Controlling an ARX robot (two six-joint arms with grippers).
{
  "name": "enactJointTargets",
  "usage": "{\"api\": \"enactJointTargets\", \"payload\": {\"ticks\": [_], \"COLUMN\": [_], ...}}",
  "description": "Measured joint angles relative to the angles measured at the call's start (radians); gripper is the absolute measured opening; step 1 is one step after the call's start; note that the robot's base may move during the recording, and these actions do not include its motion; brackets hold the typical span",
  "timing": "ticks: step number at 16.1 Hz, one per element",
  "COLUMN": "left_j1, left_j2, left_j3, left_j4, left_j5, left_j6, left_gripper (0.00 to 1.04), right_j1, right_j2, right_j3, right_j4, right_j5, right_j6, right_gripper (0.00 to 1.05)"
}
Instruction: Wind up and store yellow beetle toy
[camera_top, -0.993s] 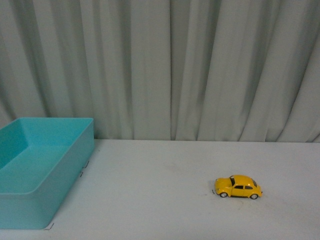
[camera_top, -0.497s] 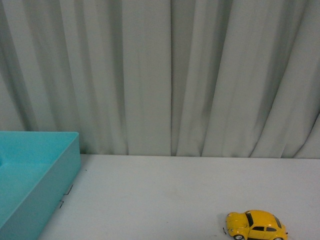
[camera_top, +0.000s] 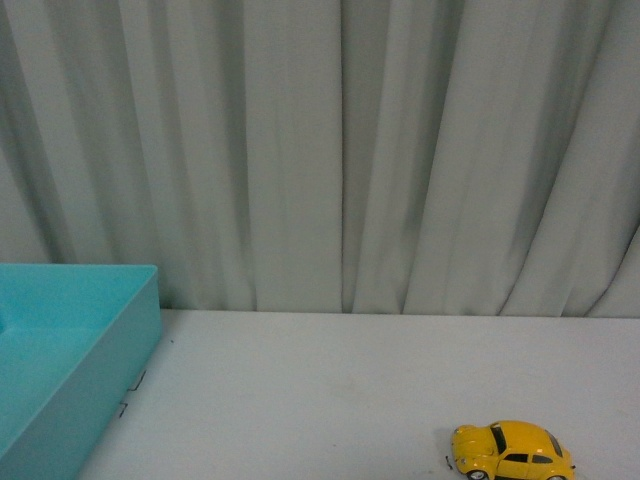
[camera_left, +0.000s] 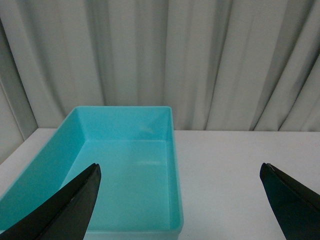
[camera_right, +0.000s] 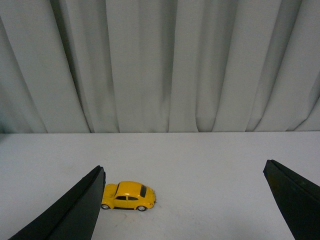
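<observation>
Yellow beetle toy (camera_right: 128, 196) ungrasped. Right gripper (camera_right: 184, 167) spread wide and empty, with the toy beyond it, on its wheels on the white table (camera_right: 215, 160). Left gripper (camera_left: 180, 169) also spread wide and empty, facing the teal bin (camera_left: 60, 160). In the front view the bin is far left and the toy is right, well apart. Grey curtain (camera_top: 340, 150) behind.

Body of yellow beetle toy (camera_top: 512, 450) bright yellow, windows dark. Uniform turquoise bin (camera_top: 130, 340); plain white table (camera_top: 320, 390). Pale grey curtain (camera_top: 340, 150), vertical fold shading.
</observation>
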Motion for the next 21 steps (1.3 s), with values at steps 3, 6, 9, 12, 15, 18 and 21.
{"api": "enactJointTargets", "payload": {"ticks": [3,6,9,12,15,18,21], "left_j1": [0.0,-0.001,-0.001,-0.001,-0.001,-0.001,-0.001], "left_j2": [0.0,0.0,0.0,0.0,0.0,0.0,0.0], "left_j3": [0.0,0.0,0.0,0.0,0.0,0.0,0.0], "left_j4": [0.0,0.0,0.0,0.0,0.0,0.0,0.0], "left_j5": [0.001,0.0,0.0,0.0,0.0,0.0,0.0], "left_j6": [0.0,0.0,0.0,0.0,0.0,0.0,0.0], "left_gripper": [0.98,0.98,0.98,0.98,0.98,0.98,0.98], "right_j1": [0.039,-0.421,-0.679,-0.558,-0.365,-0.326,-0.282], "right_j2": [0.09,0.432,1.042,1.432,1.707,1.743,1.779], "right_j3": [0.044,0.095,0.263,0.514,0.819,0.869,0.924], "right_j4": [-0.113,0.302,0.769,0.875,0.708,0.661,0.591], "right_j5": [0.143,-0.192,-0.394,-0.443,-0.579,-0.62,-0.684], "right_j6": [0.138,0.168,0.099,0.01,-0.137,-0.183,-0.247], "right_gripper": [0.98,0.98,0.98,0.98,0.98,0.98,0.98]}}
